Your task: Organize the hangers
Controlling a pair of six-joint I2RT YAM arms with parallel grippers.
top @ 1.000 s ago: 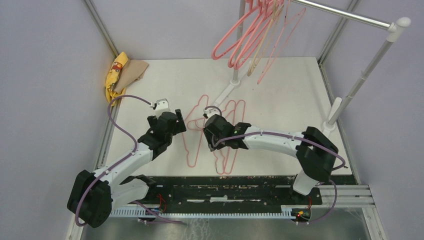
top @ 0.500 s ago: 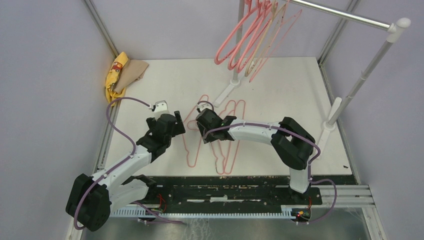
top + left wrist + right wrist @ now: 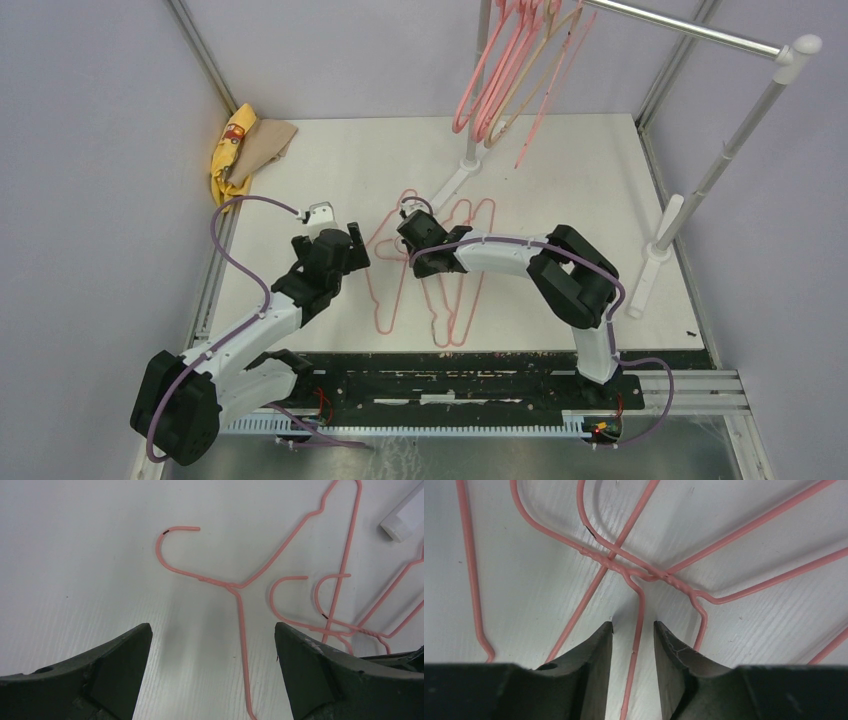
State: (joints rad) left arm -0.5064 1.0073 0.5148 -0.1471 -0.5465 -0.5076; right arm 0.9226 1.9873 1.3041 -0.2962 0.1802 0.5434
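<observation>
I see smooth, coated pink wire hangers on a matt white counter with fine grain. Above it, the rail is shiny metal.

Pink wire hangers, pink and beige hanging hangers, white table, yellow patterned cloth, tan cloth

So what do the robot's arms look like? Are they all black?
Not all black. Both the left arm and the right arm have white tube-like links and chunky black joints. A thin purple cable loops along each. The fingers are dark tapering wedges.
</observation>
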